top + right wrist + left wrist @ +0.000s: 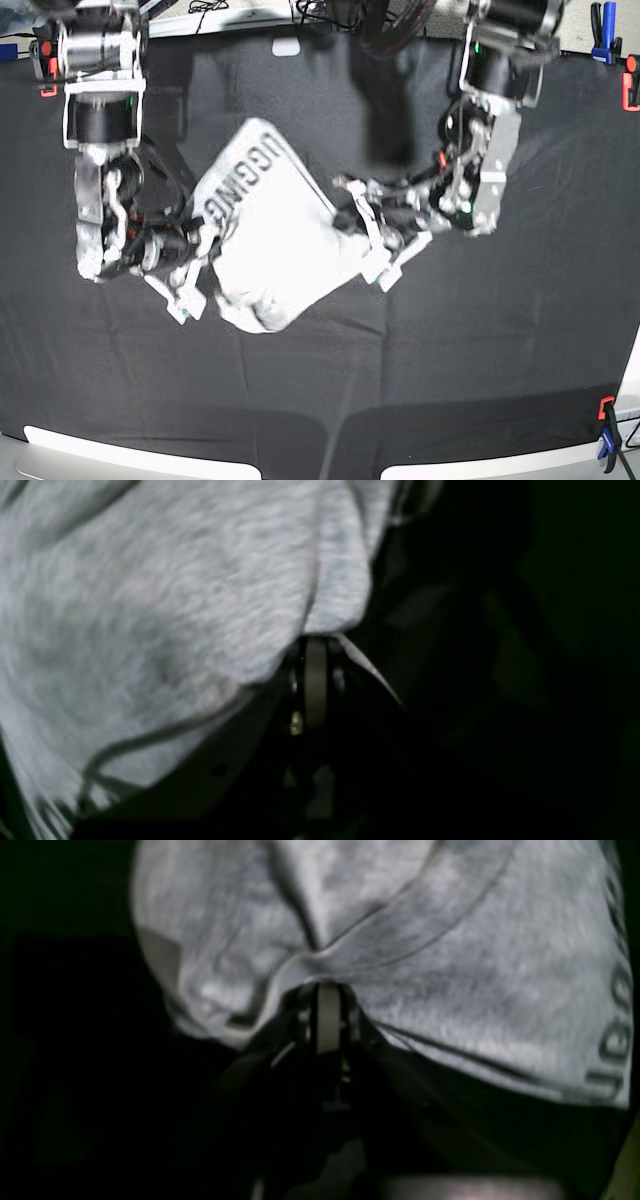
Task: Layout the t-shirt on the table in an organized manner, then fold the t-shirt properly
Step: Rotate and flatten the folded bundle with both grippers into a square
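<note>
Both tools pinching t-shirt (268, 235) (bunched), long axis diagonal, lettering upper-left

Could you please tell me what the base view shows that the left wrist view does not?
Only the base view shows both arms, the right gripper shut on the light-grey cotton t-shirt, and orange and blue clamps at the black cloth table's edge. Only the left wrist view shows, close up, the left gripper pinching bunched fabric at a curved stitched seam. Both show the shirt and its dark block lettering.
</note>
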You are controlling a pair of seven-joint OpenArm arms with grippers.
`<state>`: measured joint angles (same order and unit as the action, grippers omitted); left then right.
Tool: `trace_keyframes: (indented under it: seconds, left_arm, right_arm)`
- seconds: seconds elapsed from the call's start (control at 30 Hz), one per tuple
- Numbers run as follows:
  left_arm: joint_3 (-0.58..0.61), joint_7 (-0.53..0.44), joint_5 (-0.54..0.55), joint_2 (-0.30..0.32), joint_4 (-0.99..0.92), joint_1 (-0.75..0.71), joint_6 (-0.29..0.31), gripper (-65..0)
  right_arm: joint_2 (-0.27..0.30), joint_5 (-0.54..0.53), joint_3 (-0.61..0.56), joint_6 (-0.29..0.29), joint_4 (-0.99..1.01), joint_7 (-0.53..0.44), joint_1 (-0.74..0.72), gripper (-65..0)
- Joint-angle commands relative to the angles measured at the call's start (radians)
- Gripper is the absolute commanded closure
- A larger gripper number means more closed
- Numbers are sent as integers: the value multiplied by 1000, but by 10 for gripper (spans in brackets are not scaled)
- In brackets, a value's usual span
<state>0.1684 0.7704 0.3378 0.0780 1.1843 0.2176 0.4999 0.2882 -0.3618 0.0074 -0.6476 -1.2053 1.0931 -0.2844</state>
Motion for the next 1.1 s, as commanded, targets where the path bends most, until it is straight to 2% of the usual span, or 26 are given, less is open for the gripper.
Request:
trace_keyframes:
  seconds: [0.0, 0.33, 0.53, 0.63, 0.83, 1.07]
  left_arm:
    - [-3, -13, 3, 0, 11, 33, -11, 0]
    - [-3, -21, 4, 0, 6, 66, -11, 0]
    - [-3, -20, 3, -11, 6, 66, -11, 0]
    - [-3, -20, 3, -35, 6, 66, -11, 0]
    - [-3, -20, -1, -86, 6, 67, -9, 0]
    - [-3, -13, -183, -89, 6, 68, -8, 0]
  right_arm:
    - [14, 21, 1, -6, -42, 40, 2, 0]
    - [22, 44, 95, 4, -304, 41, 174, 0]
    - [22, -13, 130, 8, -352, 41, 275, 0]
    - [20, -34, 130, 8, -352, 41, 300, 0]
    - [19, -149, 130, 9, -379, 41, 376, 0]
    - [19, -173, 130, 9, -495, 41, 482, 0]
